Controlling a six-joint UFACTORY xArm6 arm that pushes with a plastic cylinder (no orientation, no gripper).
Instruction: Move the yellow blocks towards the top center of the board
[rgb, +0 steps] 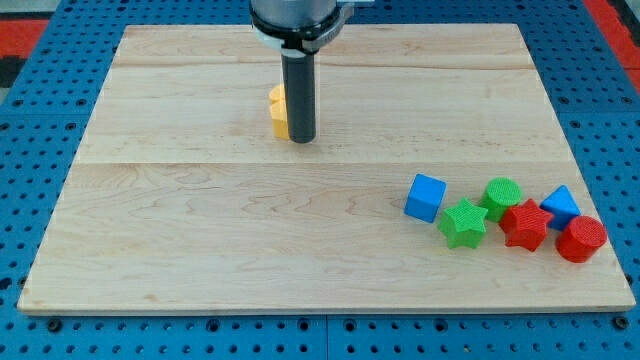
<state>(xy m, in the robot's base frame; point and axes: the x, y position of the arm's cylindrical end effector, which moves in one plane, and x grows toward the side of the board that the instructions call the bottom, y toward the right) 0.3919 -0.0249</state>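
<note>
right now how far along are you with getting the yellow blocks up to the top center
Mostly there, it seems. Done: yellow block material already sits in the upper middle of the board, just left of centre. In hand: my tip is right against its right side, hiding part of it, so I cannot tell how many yellow blocks are there. Left: a short push toward the top edge. The blue, green and red blocks at lower right lie apart.

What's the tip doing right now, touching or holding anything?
My tip: no gripper, holds nothing; it stands against the view's right side of the yellow blocks, partly hiding them.
</note>
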